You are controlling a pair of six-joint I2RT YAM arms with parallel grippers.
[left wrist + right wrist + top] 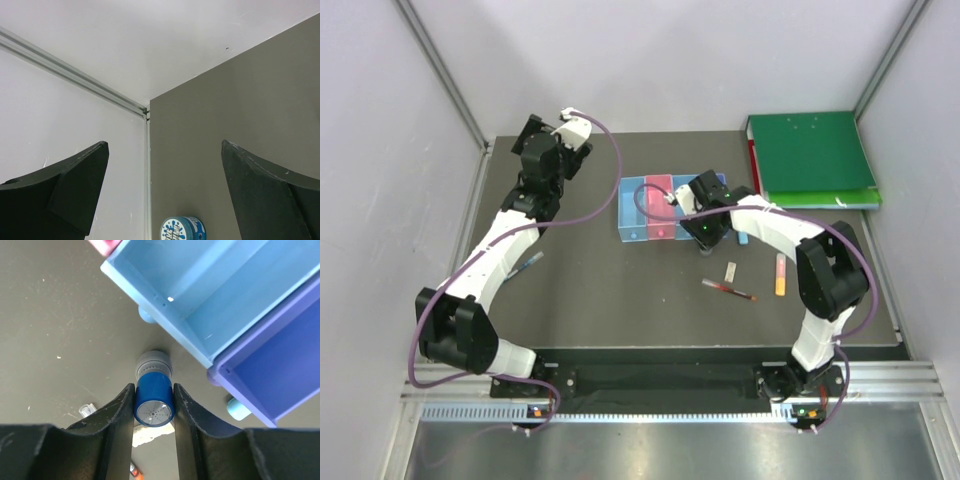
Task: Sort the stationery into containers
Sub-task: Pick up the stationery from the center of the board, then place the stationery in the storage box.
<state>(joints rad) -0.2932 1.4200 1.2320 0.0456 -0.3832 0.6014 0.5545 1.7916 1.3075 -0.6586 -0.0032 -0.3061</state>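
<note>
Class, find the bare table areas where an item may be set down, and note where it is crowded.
Free: the table in front of the trays, between blue pen and red pen; also the far strip from left arm to green binder. Crowded: beside the right arm, around eraser and stick.

1. The left gripper (pixel 576 124) sits at the bench's (pixel 620 305) far left corner.
2. The right gripper (pixel 705 243) hangs at the near edge of the tray row, beside the blue tray (pixel 633 212) and purple tray (pixel 659 208).
3. A red pen (pixel 728 290), white eraser (pixel 730 271) and pink-yellow stick (pixel 781 274) lie near the right arm.
4. A blue pen (pixel 529 264) lies beside the left arm.
5. A green binder (pixel 810 157) fills the far right corner.
</note>
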